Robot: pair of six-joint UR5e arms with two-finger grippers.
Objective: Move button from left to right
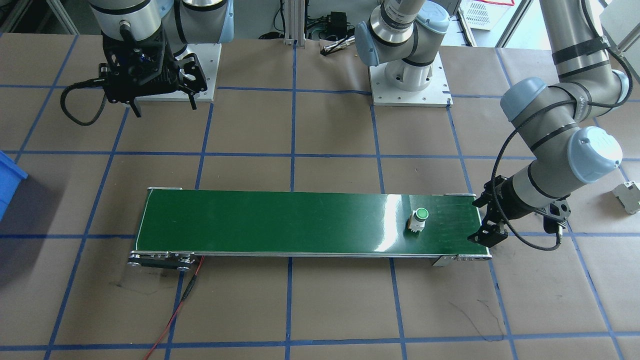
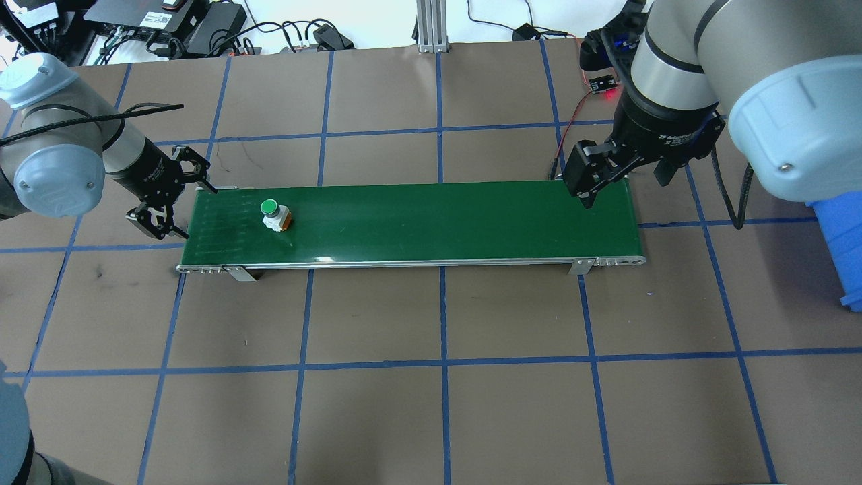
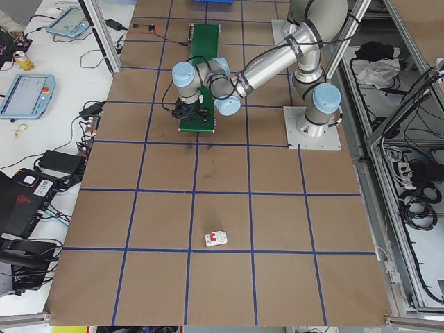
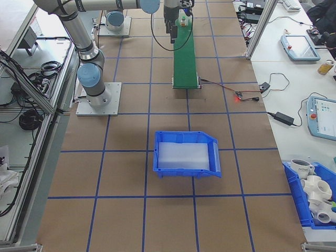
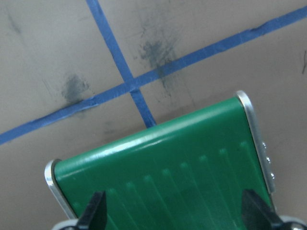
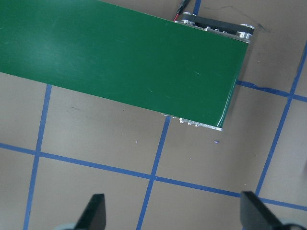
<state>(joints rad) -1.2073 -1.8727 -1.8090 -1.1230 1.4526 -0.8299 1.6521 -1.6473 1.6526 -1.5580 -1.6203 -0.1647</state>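
Note:
The button (image 1: 418,220) (image 2: 275,214), a green round cap on a white body, stands upright on the green belt (image 1: 300,225) (image 2: 438,215) near the belt's end on my left side. My left gripper (image 1: 481,220) (image 2: 196,210) is open just off that belt end, a short gap from the button, nothing between its fingers. The left wrist view shows only the belt end (image 5: 158,177), with no button in it. My right gripper (image 1: 165,109) (image 2: 596,192) hangs open and empty high over the belt's other end (image 6: 120,62).
A blue bin (image 4: 186,152) (image 2: 842,236) sits on the table beyond the belt's right end. A small grey-white part (image 1: 627,196) (image 3: 216,238) lies on the table past my left arm. A red wire (image 1: 175,310) runs from the belt's motor end.

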